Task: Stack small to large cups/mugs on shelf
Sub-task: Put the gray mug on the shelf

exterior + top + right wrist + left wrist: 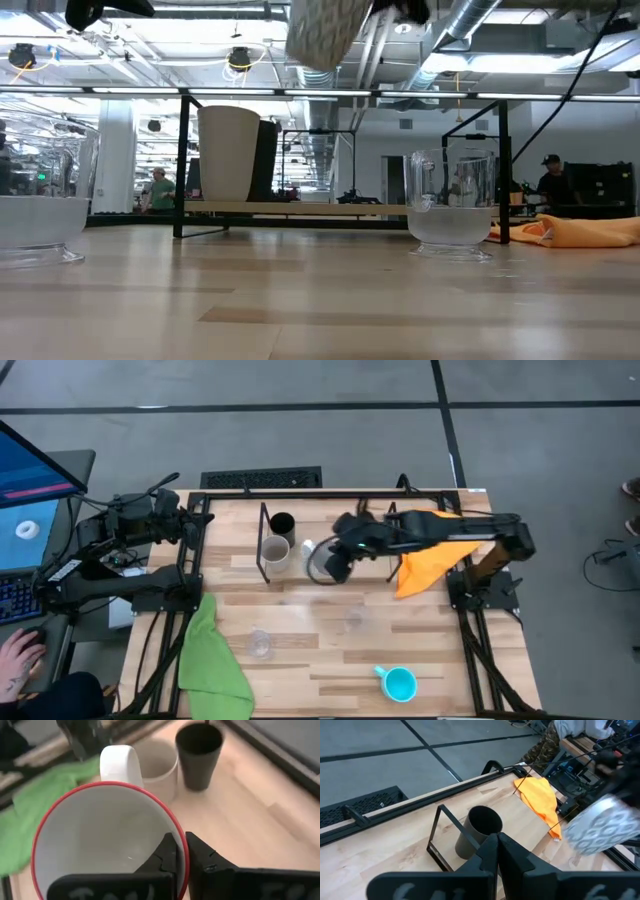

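My right gripper (335,565) is shut on a white mug with a red rim (100,840), held high over the shelf (266,540); its patterned outside shows in the low view (325,30). A black mug (282,523) and a grey-beige mug (275,550) stand upright on the shelf board (300,208). A light blue mug (400,682) stands near the front edge. Two clear glass cups (450,205) (40,220) stand on the table; both show in the high view (260,643). My left gripper (497,852) is shut and empty, above the table's far left. My right gripper pinches the white mug's rim and wall (181,851) about a quarter turn round from the handle (120,762). One finger (167,855) is inside the mug and one (205,862) outside. The mug is lifted clear of the table and tilted, its bottom (325,30) showing from below.
A green cloth (210,660) lies at the front left and an orange cloth (430,560) at the right, under my right arm. A person's hand (18,660) rests at a keyboard off the table's left. Bare wood lies between the shelf and the blue mug.
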{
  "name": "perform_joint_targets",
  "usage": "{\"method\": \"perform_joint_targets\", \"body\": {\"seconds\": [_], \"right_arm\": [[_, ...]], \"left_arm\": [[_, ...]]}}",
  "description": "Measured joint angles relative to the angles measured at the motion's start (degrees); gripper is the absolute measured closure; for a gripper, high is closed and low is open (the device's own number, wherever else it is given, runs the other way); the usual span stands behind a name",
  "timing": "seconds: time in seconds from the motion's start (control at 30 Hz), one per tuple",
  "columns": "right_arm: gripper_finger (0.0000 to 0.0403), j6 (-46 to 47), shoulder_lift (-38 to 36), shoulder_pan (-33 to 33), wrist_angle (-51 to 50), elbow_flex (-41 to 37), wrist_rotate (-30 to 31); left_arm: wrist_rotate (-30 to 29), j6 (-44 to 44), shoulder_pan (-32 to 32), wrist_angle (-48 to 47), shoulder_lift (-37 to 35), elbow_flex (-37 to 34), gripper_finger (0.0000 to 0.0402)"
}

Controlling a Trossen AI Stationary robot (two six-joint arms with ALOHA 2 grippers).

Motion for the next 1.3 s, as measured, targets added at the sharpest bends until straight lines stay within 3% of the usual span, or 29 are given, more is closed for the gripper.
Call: {"method": "perform_joint_targets", "body": {"seconds": [0.3,1.03,1.3], "right_arm": [[0.0377,-6.3,8.6,-6.5,0.3,0.0,-10.6],[0.0377,-11.4,10.9,-11.8,1.2,0.0,-10.1],[0.0377,-12.1,10.9,-17.3,-0.2,0.0,-8.4]], "left_arm": [[0.0,-0.1,0.0,0.0,0.0,0.0,0.0401],[0.0,0.8,0.0,0.0,0.0,0.0,0.0401],[0.0,0.9,0.0,0.0,0.0,0.0,0.0402]]}}
